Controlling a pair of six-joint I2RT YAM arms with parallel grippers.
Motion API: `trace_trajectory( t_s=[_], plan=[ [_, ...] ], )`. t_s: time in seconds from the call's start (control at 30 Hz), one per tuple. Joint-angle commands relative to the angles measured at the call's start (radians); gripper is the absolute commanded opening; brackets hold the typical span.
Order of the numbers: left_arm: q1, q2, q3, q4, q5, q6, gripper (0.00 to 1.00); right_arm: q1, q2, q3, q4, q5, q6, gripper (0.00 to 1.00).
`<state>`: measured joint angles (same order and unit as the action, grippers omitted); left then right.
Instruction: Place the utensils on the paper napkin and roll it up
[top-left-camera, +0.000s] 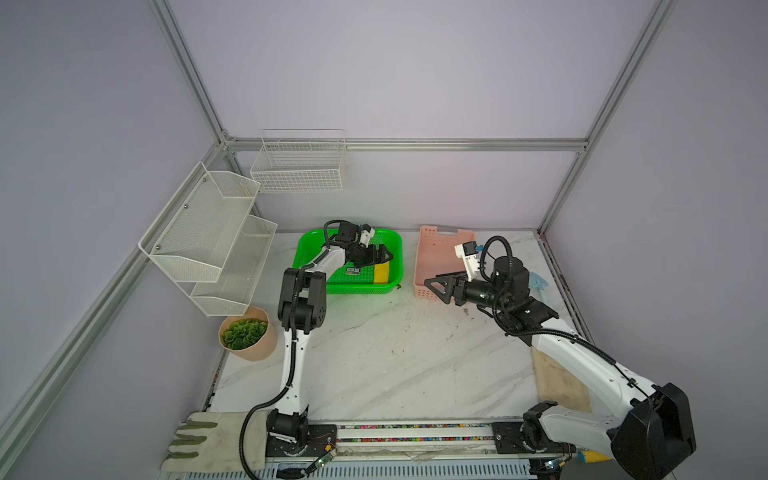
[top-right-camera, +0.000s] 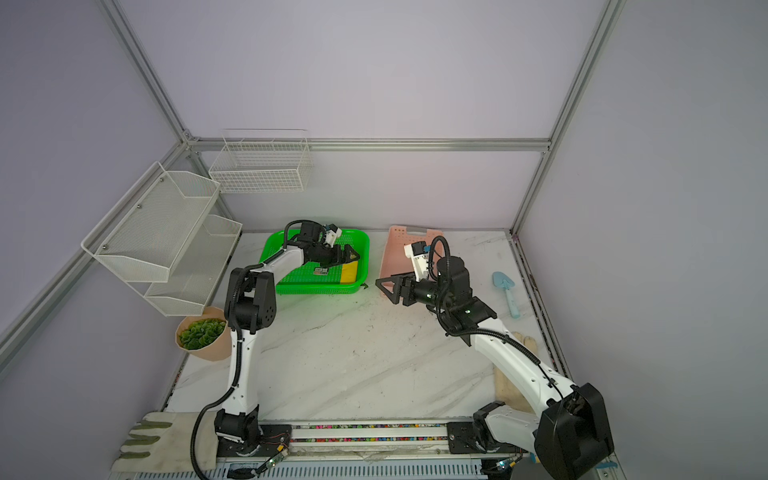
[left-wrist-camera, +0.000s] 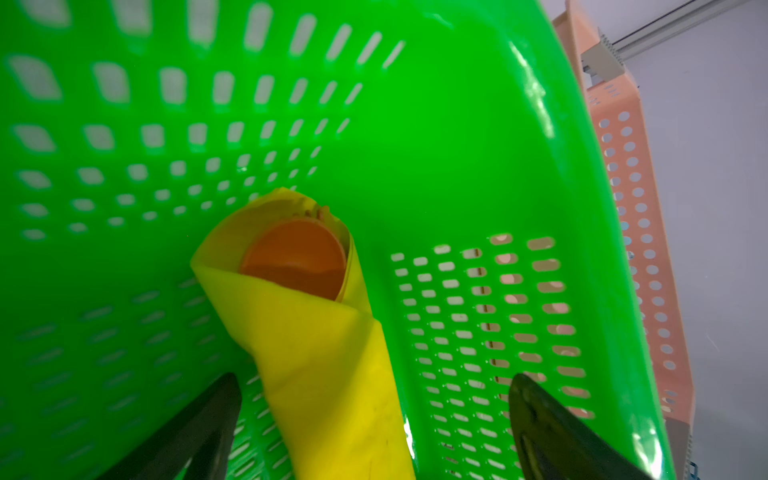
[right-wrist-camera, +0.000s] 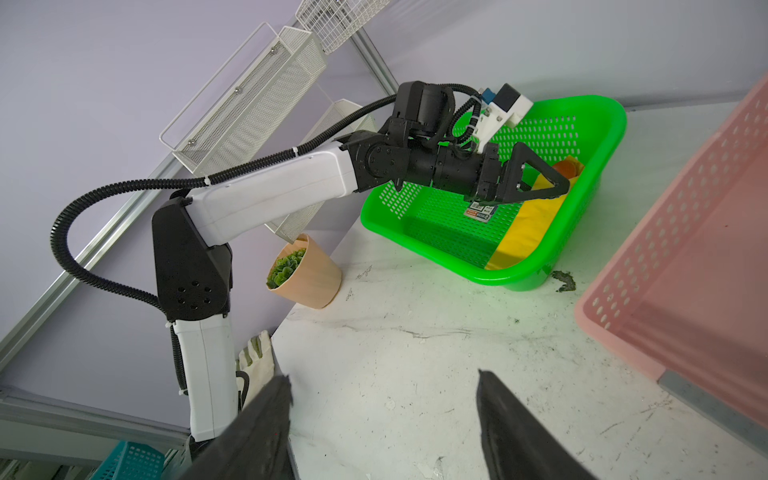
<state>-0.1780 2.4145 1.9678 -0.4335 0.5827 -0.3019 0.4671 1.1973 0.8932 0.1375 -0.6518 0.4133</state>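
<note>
The yellow paper napkin (left-wrist-camera: 328, 374) lies rolled into a tube along the right wall inside the green basket (left-wrist-camera: 457, 145), and shows in both top views (top-left-camera: 382, 272) (top-right-camera: 349, 271). From its open end peeks the orange round spoon bowl of the utensils (left-wrist-camera: 295, 257); the rest of them is hidden inside the roll. My left gripper (left-wrist-camera: 374, 380) hangs open over the roll, one finger on either side, neither touching it. My right gripper (right-wrist-camera: 382, 377) is open and holds nothing, over bare table in front of the pink basket (top-left-camera: 424, 257).
A potted plant (top-left-camera: 247, 332) and white wire racks (top-left-camera: 208, 232) stand at the left. Gloves (top-left-camera: 208, 436) lie at the front left corner. A light-blue trowel (top-right-camera: 505, 286) lies right of the right arm. A beige glove (top-left-camera: 561, 382) sits under that arm.
</note>
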Motion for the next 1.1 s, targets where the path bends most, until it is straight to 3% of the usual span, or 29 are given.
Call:
trace_trajectory(
  t_s=[0.0,0.43,0.5,0.57,1.07],
  plan=[
    [0.006,-0.076,0.027,-0.054,-0.081,0.034,1.00,-0.006,-0.014,0.022,0.010,-0.014,-0.002,0.72],
    [0.006,-0.288,-0.045,-0.051,-0.208,0.061,1.00,-0.006,-0.009,0.058,-0.037,0.133,-0.011,0.72],
    [0.005,-0.340,-0.061,-0.046,-0.246,0.064,1.00,-0.007,-0.008,0.061,-0.040,0.178,-0.019,0.97],
    [0.006,-0.407,-0.103,-0.032,-0.299,0.068,1.00,-0.007,-0.011,0.059,-0.044,0.230,-0.030,0.97],
    [-0.029,-1.103,-0.767,0.170,-0.711,0.157,1.00,-0.007,-0.036,0.078,-0.163,0.828,-0.124,0.97]
  ],
)
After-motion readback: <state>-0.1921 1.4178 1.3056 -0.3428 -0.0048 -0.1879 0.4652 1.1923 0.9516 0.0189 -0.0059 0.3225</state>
